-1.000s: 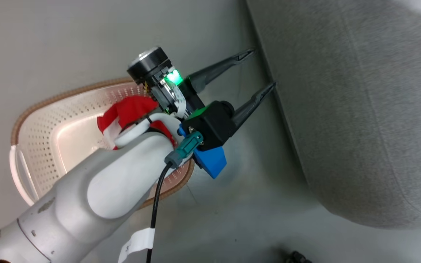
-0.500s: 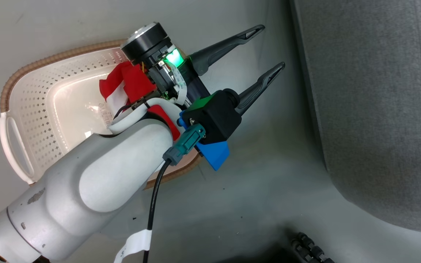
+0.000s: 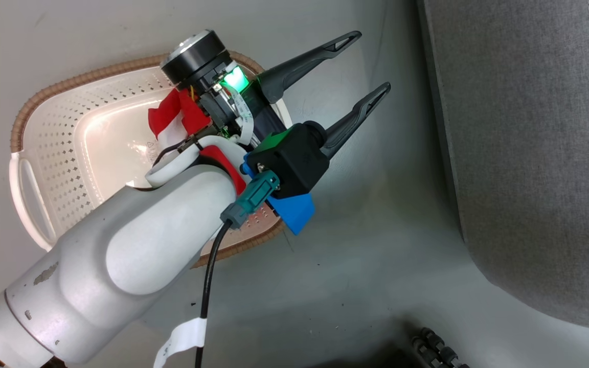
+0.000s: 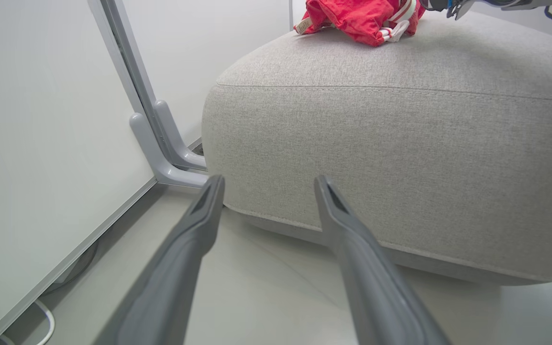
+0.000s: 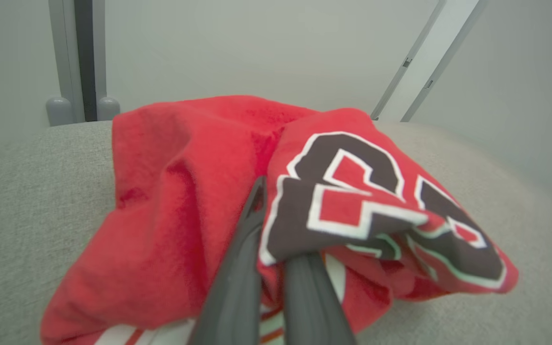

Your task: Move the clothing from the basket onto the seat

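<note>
The left end effector [image 3: 374, 60] hangs spread wide and empty, low beside the seat [image 3: 529, 153]; the right end effector [image 5: 278, 220] pinches the red jersey [image 5: 352, 191] lying atop the seat.

Head overhead; both wrists near seat [image 4: 400, 143].

A test room or lab dressed as a home is suggested: plain white panels [image 4: 41, 120] are held in grey metal posts [image 4: 154, 153], and the floor [image 3: 376, 245] is left bare and smooth. Home life is hinted at only by a grey upholstered seat [image 4: 376, 143] and a laundry basket [image 3: 59, 168] set on that floor.
</note>
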### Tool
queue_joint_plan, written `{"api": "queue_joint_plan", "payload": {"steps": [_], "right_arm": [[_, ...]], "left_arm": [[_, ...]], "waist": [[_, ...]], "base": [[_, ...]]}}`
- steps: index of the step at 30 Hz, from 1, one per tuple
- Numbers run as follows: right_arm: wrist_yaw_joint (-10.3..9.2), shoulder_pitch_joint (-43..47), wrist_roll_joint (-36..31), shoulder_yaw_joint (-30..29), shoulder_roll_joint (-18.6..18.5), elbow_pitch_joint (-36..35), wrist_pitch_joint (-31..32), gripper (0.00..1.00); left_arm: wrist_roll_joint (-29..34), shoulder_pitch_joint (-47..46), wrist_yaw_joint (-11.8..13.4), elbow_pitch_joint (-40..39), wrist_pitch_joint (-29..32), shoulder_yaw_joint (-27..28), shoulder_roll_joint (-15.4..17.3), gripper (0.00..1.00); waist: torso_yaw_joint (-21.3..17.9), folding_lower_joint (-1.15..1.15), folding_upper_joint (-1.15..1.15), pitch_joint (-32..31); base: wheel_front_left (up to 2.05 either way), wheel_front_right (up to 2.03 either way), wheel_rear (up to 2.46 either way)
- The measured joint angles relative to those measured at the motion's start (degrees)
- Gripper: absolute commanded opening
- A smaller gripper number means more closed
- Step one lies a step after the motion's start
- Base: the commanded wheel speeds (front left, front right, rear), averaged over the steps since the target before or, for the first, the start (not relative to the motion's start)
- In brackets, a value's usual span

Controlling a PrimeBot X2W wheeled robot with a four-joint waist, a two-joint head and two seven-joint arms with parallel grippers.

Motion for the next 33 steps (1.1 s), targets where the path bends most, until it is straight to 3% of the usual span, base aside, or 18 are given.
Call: {"api": "queue_joint_plan", "payload": {"steps": [6,18,26,33], "right_arm": [[0.00,2.90,0.44,-0.58,0.71,-1.57,0.00,1.00],[0.00,20.20,1.81,2.26,3.52,-12.68,-0.01,1.00],[0.00,26.36,0.16,11.57,6.61,-20.59,-0.01,1.00],[0.00,28.09,0.31,20.43,7.79,-21.76,-0.01,1.00]], "left_arm": [[-0.55,0.23,0.55,1.15,-1.40,-0.16,-0.47,1.00],[-4.77,6.18,3.53,6.41,-5.14,2.71,-3.72,1.00],[-5.91,14.17,5.77,4.46,-5.32,11.61,-5.22,1.00],[-4.64,21.57,6.81,2.89,-5.32,21.34,-6.42,1.00]], "waist": [[-0.04,0.00,0.00,-1.98],[0.18,-0.01,0.00,-12.81],[2.19,-0.01,0.00,-21.91],[6.19,-0.01,0.00,-28.07]], "base": [[0.00,0.00,0.00],[0.00,0.00,0.00],[0.00,0.00,0.00],[0.00,0.00,0.00]]}}
